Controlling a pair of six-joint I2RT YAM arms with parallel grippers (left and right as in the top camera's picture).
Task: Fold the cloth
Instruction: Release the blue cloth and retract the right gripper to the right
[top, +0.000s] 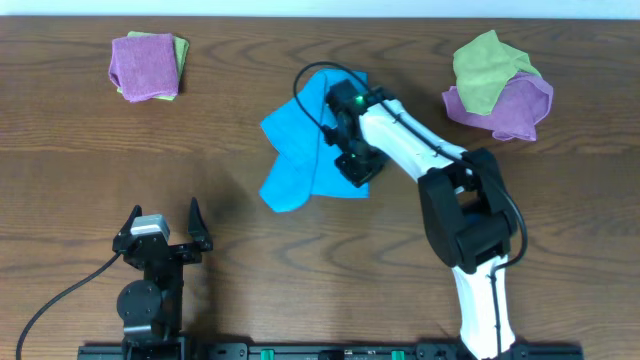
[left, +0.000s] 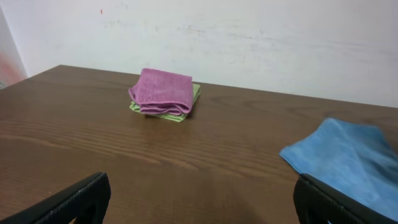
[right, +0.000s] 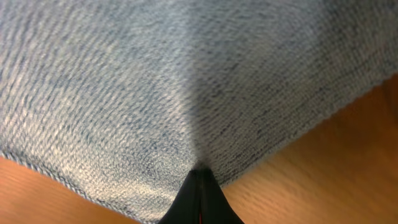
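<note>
Dark brown wood-grain bench (top: 80, 150), with a plain white wall (left: 249, 37) behind it in the left wrist view.

Item under task: the cloth (top: 293, 160), bright sky-blue, lies near the middle of the bench. It is not flat. Its outline is irregular, with one layer lapped over another and a point reaching toward the front edge. From the left wrist view it (left: 348, 158) shows a rounded, slightly raised edge. Close up, the weave (right: 186, 81) is a fine looped pile, with a crease running up from the fingertips and a stitched hem along the lower edge.

Right gripper (top: 358, 168): down on the cloth's right portion. Its dark tips (right: 199, 196) are drawn together to a point and pinch the cloth at the hem.

Left gripper (top: 163, 228): at the front left of the bench, well apart from the cloth, spread wide and holding nothing.

Other items: a folded purple-on-green stack (top: 148, 66) at the far left; a loose green and purple heap (top: 498, 85) at the far right.
</note>
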